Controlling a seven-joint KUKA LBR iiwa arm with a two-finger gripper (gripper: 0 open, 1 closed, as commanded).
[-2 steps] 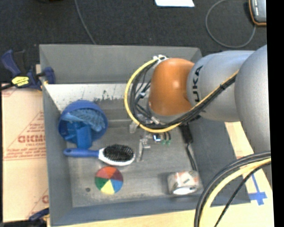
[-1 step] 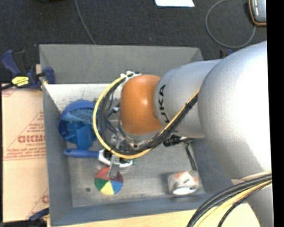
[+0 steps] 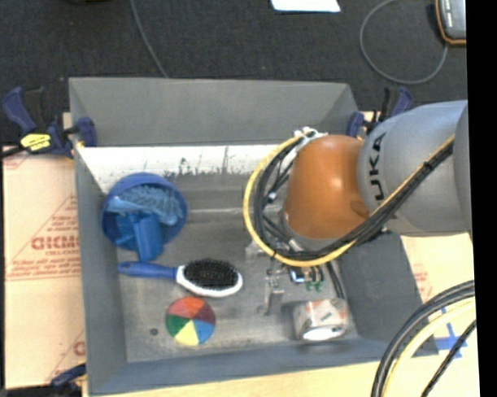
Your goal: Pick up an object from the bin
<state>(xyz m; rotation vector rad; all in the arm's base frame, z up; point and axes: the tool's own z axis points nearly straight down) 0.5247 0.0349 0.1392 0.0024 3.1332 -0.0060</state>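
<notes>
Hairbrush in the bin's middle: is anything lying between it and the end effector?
Nothing visible does. The end effector is just right of the hairbrush, with bare bin floor between them. The white roll lies on the end effector's far side; the coloured disc lies nearer the front.

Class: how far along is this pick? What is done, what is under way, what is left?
Done: the arm is down in the bin. Under way: the pincer hangs between the brush and the white roll, both lying on the floor. Left: grasp one and lift it out.
</notes>
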